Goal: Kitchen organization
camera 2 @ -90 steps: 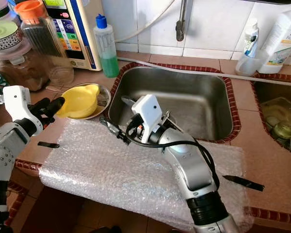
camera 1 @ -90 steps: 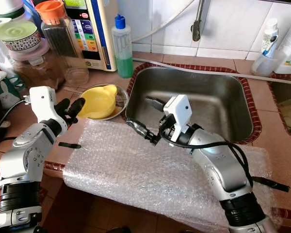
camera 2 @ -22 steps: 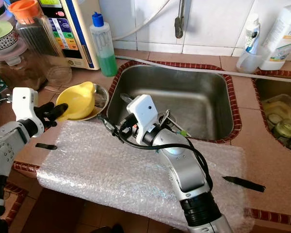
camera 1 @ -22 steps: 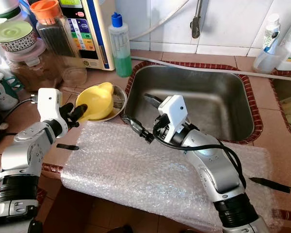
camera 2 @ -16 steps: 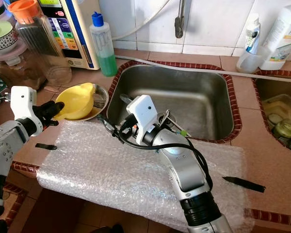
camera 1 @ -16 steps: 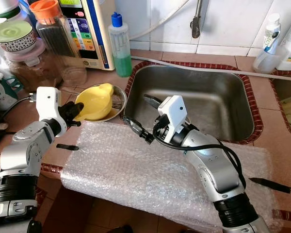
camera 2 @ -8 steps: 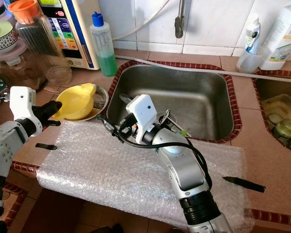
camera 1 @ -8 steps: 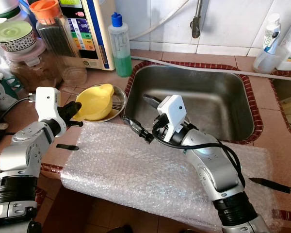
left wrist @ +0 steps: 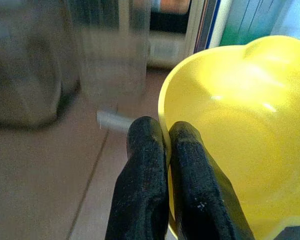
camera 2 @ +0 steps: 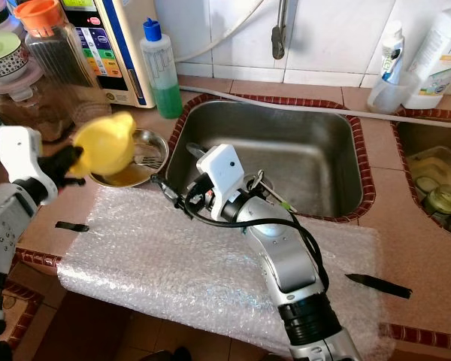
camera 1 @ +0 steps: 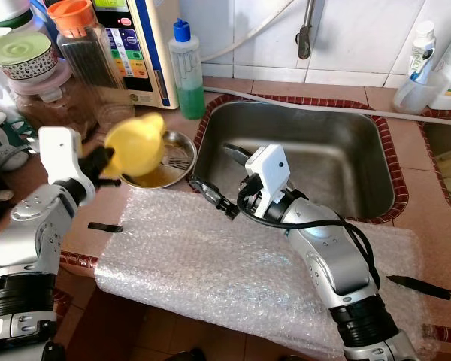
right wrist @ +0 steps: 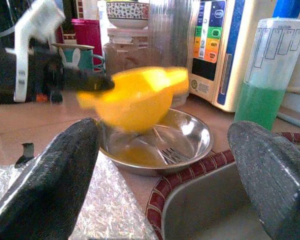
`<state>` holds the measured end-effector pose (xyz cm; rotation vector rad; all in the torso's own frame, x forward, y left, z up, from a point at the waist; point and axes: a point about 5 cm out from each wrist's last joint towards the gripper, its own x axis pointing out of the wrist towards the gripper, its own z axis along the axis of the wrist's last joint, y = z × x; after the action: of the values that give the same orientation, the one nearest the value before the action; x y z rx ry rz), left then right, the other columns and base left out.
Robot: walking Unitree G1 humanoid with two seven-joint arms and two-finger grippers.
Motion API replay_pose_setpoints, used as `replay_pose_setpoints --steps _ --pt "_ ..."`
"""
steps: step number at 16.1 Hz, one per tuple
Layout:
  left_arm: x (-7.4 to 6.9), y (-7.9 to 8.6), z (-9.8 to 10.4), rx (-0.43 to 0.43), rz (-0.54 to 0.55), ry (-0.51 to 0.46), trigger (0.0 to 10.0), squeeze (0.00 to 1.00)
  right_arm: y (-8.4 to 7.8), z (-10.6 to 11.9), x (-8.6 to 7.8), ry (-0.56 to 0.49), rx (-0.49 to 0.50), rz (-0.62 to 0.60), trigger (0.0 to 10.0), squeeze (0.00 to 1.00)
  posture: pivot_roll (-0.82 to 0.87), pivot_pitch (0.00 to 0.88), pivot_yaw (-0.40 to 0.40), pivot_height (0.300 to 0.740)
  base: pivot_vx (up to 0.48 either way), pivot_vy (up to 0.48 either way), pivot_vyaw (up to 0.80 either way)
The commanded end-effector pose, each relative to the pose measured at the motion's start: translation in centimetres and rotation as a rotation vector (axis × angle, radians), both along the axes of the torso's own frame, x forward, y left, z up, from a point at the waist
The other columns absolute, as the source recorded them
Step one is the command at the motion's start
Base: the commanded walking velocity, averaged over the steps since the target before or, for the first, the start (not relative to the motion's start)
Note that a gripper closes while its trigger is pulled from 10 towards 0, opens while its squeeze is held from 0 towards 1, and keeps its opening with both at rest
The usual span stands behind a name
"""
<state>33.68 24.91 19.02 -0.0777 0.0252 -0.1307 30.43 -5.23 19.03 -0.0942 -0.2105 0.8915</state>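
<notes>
Left claw (left wrist: 162,150): both fingers pressed together on the near rim of the yellow bowl (camera 1: 135,144), one finger inside the wall, one outside.
Yellow bowl: lifted clear of the steel dish (camera 1: 174,156), tilted, blurred with motion; it hangs above the dish's left edge, over the bench (camera 1: 165,116).
Steel dish: on the bench just left of the sink (camera 1: 316,150); a fork (right wrist: 170,155) lies in it.
Right claw (camera 1: 218,177): fingers spread wide and holding nothing, poised at the sink's front-left corner, aimed toward the dish.
Key relation: the bowl lies straight ahead of the left claw, its mouth opening up and toward the wrist; the dish sits between the two claws, the right one nearer to it. Any next placing of the bowl appears to belong to the left arm alone.
Bubble wrap (camera 1: 233,263): spread over the bench's front edge, below both arms.
Background stock: green-liquid bottle (camera 1: 188,64), glass jar with orange lid (camera 1: 86,49), white appliance with coloured buttons (camera 1: 139,45), all behind the dish.
Left wrist view adds: the exact bite on the rim and the bowl's bare inside.
Right wrist view adds: the gap under the raised bowl, and the fork in the dish.
Head views add: the spacing of arms, sink and dish.
</notes>
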Motion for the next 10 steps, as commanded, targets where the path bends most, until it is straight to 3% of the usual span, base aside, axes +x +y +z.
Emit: replay_pose_setpoints --steps 1,3,4,6,8,10 --pt "-0.1 0.2 1.7 0.003 0.021 -0.106 0.0 0.00 0.2 0.5 0.2 -0.017 0.016 0.002 10.0 0.00 -0.14 0.124 0.104 0.740 0.000 0.000 0.00" --pt "-0.3 -0.7 2.7 0.010 0.024 -0.212 0.0 0.00 -0.1 0.9 0.6 -0.024 0.052 -0.033 10.0 0.00 -0.14 0.124 0.104 0.740 0.000 0.000 0.00" --pt "-0.5 -2.0 3.0 0.037 -0.001 -0.272 0.0 0.00 -0.5 1.7 1.2 -0.030 0.108 -0.084 10.0 0.00 -0.14 0.122 0.103 0.740 0.000 0.000 0.00" --pt "-0.6 -3.5 3.4 0.099 -0.032 -0.310 0.0 0.00 -0.9 2.5 1.6 -0.025 0.176 -0.126 10.0 0.00 -0.14 0.122 0.103 0.740 0.000 0.000 0.00" --pt "-0.5 -6.4 3.6 0.119 -0.107 -0.367 0.0 0.00 -1.2 3.8 2.0 0.018 0.293 -0.145 10.0 0.00 -0.14 0.126 0.106 0.740 0.000 0.000 0.00" --pt "-0.6 -8.5 3.0 0.140 -0.170 -0.374 0.0 0.00 -1.0 4.5 2.1 0.040 0.347 -0.143 10.0 0.00 -0.15 0.129 0.109 0.740 0.000 0.000 0.00"
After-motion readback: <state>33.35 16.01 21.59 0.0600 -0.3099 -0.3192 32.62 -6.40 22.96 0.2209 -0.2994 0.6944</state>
